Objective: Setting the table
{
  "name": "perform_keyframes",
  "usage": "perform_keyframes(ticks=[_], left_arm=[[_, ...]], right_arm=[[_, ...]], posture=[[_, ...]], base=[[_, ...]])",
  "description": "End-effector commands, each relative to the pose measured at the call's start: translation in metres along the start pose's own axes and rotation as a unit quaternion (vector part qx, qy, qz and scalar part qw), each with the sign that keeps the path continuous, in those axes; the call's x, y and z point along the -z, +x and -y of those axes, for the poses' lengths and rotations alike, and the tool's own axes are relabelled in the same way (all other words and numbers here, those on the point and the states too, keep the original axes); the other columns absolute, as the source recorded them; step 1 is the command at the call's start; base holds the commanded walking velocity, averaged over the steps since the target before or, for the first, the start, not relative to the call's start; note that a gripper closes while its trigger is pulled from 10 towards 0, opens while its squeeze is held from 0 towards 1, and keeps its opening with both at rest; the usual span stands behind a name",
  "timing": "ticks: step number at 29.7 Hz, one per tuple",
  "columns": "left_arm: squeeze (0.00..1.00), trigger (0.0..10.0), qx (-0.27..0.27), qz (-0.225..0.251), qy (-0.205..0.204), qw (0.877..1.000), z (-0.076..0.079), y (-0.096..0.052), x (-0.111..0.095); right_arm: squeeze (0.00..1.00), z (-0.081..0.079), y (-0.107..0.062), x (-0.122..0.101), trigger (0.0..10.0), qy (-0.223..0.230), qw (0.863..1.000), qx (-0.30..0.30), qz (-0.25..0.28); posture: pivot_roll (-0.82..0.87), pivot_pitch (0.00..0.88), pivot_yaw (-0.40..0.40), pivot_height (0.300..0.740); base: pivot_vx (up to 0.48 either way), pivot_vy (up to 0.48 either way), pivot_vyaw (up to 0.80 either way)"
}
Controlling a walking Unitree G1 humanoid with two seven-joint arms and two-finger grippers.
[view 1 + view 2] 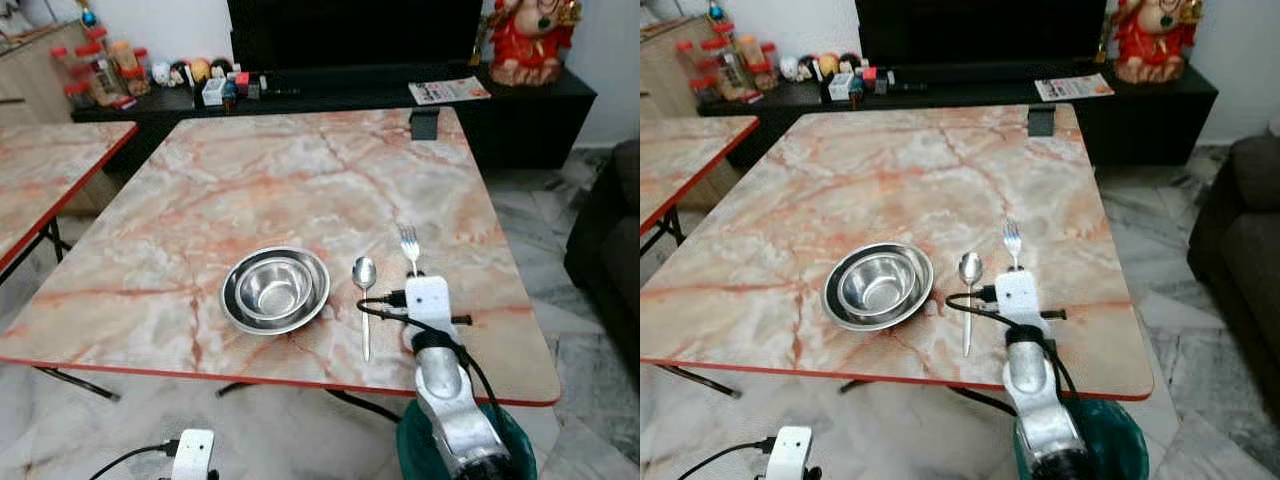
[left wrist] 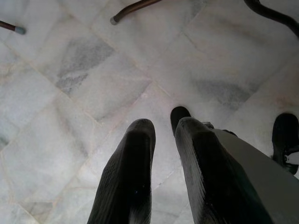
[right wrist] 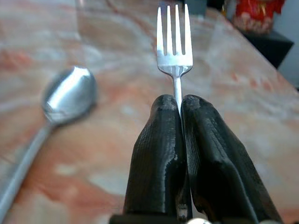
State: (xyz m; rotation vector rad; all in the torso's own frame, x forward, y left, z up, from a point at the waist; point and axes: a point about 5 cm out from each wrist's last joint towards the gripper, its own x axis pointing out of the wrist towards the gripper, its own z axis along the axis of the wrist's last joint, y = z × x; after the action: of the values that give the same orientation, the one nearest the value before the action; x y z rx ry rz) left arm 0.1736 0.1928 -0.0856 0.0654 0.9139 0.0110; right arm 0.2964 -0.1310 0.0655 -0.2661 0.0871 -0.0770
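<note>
Two arms are in view from the head camera. At about 7 o'clock, below the near table edge, the left arm hangs low; its wrist camera looks down at the marble floor (image 2: 84,93), where the left gripper (image 2: 163,135) shows its two black fingers (image 2: 133,172) side by side with only a narrow gap between them and nothing held.

On the table (image 1: 300,170), going left to right, the bowl (image 1: 275,289) sits near the front edge at roughly 6 o'clock of the tabletop. Just beside it, toward 3 o'clock, lies the spoon (image 1: 364,300), bowl end pointing to 12 o'clock and handle toward the near edge. Next comes the fork (image 1: 408,245), tines toward 12 o'clock, roughly parallel to the spoon and apart from it.

From about 5 o'clock the right arm reaches up and forward over the near edge, its white wrist block above the fork's handle. In the wrist view the right gripper (image 3: 181,105) has its fingers (image 3: 159,154) pressed together on the fork handle, the neck and tines sticking out straight beyond the tips, low over the tabletop. Whether the fork touches the surface cannot be told.

A small dark box (image 1: 424,123) stands at the table's far edge, near 1 o'clock.
</note>
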Motion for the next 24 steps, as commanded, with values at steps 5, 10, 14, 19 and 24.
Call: perform_keyframes(ticks=[5,10,14,19,24], left_arm=[[0.0,10.0,-0.005,-0.004,0.006,1.0,-0.007,-0.001,0.001],[0.0,10.0,-0.005,-0.004,0.008,1.0,-0.008,-0.001,0.001],[0.0,10.0,-0.006,-0.004,0.008,1.0,-0.008,-0.001,0.001],[0.0,10.0,-0.006,-0.008,0.012,1.0,-0.009,-0.001,0.003],[0.0,10.0,-0.004,-0.009,0.015,1.0,-0.009,-0.001,0.003]], right_arm=[[0.0,-0.004,-0.003,-0.001,10.0,0.01,1.0,-0.011,-0.013],[0.0,-0.007,-0.003,0.0,10.0,0.027,0.999,-0.013,-0.028],[0.0,-0.008,-0.004,0.001,10.0,0.029,0.998,-0.014,-0.049],[0.0,-0.01,-0.006,0.006,10.0,0.049,0.995,-0.017,-0.083],[0.0,-0.012,-0.007,0.007,10.0,0.055,0.994,-0.02,-0.093]], posture=[[-0.08,0.063,0.117,0.74],[-0.07,0.06,0.116,0.74],[-0.07,0.06,0.111,0.74],[-0.07,0.062,0.111,0.74],[-0.07,0.062,0.111,0.74]], base=[[0.0,0.0,0.0],[0.0,0.0,0.0],[0.0,0.0,0.0],[0.0,0.0,0.0],[0.0,0.0,0.0]])
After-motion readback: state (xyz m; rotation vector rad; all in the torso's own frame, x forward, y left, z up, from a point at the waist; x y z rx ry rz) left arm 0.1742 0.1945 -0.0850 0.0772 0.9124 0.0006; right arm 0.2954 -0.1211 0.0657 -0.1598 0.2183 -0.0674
